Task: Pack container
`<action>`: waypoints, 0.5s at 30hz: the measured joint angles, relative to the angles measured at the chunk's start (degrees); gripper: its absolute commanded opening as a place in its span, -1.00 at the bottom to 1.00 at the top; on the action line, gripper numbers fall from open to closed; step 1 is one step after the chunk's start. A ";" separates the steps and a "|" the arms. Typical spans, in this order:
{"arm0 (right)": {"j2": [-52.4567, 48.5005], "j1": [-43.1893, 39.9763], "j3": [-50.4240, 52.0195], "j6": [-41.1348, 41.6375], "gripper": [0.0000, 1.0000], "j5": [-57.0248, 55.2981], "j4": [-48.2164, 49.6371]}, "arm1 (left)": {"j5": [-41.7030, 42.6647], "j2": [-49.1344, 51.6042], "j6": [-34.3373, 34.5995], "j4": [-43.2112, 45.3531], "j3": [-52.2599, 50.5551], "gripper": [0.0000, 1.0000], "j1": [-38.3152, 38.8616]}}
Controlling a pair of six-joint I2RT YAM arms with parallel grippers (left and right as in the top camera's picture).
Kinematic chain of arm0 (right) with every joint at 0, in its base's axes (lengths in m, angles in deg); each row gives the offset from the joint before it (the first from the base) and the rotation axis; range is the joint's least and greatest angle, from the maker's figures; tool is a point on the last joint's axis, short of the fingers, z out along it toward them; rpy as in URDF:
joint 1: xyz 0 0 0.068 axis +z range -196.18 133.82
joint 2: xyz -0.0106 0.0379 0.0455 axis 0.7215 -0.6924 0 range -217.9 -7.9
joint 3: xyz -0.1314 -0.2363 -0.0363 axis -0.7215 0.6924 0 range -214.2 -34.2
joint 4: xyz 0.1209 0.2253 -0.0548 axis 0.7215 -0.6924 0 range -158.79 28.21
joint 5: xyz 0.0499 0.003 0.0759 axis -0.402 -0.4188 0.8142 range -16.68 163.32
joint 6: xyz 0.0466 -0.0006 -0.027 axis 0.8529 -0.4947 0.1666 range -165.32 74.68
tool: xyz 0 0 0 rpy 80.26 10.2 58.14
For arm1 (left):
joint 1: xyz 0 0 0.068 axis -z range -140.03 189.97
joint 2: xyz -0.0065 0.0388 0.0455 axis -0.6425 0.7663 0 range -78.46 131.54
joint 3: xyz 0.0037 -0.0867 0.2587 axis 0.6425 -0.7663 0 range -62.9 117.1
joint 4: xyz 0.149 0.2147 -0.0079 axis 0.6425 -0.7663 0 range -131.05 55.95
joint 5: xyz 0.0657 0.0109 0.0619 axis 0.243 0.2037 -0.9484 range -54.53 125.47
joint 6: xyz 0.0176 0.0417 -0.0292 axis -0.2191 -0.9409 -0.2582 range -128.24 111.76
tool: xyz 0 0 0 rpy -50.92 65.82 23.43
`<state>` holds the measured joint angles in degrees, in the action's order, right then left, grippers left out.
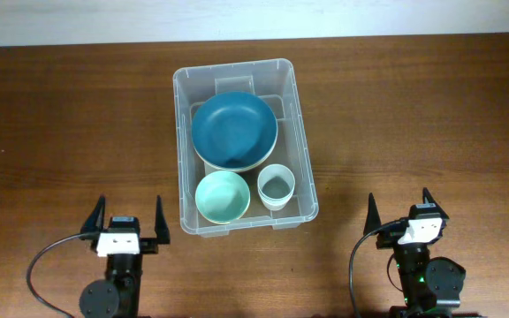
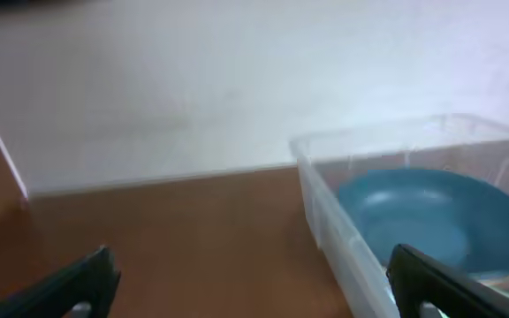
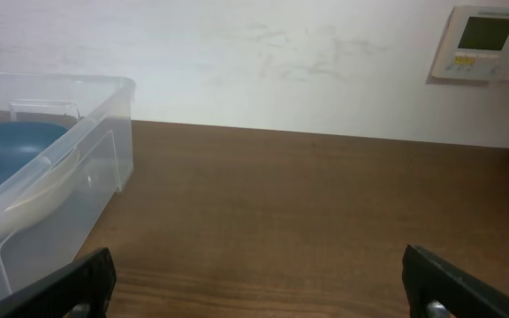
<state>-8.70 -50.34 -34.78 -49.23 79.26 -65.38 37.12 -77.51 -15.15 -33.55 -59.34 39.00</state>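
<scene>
The clear plastic container (image 1: 295, 132) stands in the middle of the wooden table. Inside it are a large dark blue bowl (image 1: 234, 130) stacked on a pale dish, a mint green bowl (image 1: 222, 195) and a white cup (image 1: 276, 185). My left gripper (image 1: 124, 221) is open and empty near the front edge, left of the container. My right gripper (image 1: 398, 210) is open and empty, right of the container. The left wrist view shows the container (image 2: 325, 216) with the blue bowl (image 2: 431, 216) to its right. The right wrist view shows the container (image 3: 104, 150) at its left.
The wooden table (image 1: 60, 132) stretches on both sides of the container. A white wall runs behind the table, with a thermostat panel (image 3: 484, 42) on it at the far right.
</scene>
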 measured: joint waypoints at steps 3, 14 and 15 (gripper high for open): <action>0.00 0.00 0.00 0.00 0.98 0.00 0.00 | 0.76 -0.13 -2.97 0.85 -1.64 0.99 0.00; 0.00 0.00 0.00 -0.02 0.98 0.00 0.00 | 1.25 -0.17 -4.68 -4.79 -2.71 0.99 0.00; 0.00 0.00 0.00 0.04 0.98 0.00 0.00 | 1.25 -0.17 -4.68 -4.79 -2.71 0.99 0.00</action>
<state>-8.70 -50.34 -34.78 -49.18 79.26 -65.38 38.37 -77.68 -19.83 -38.34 -62.05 39.00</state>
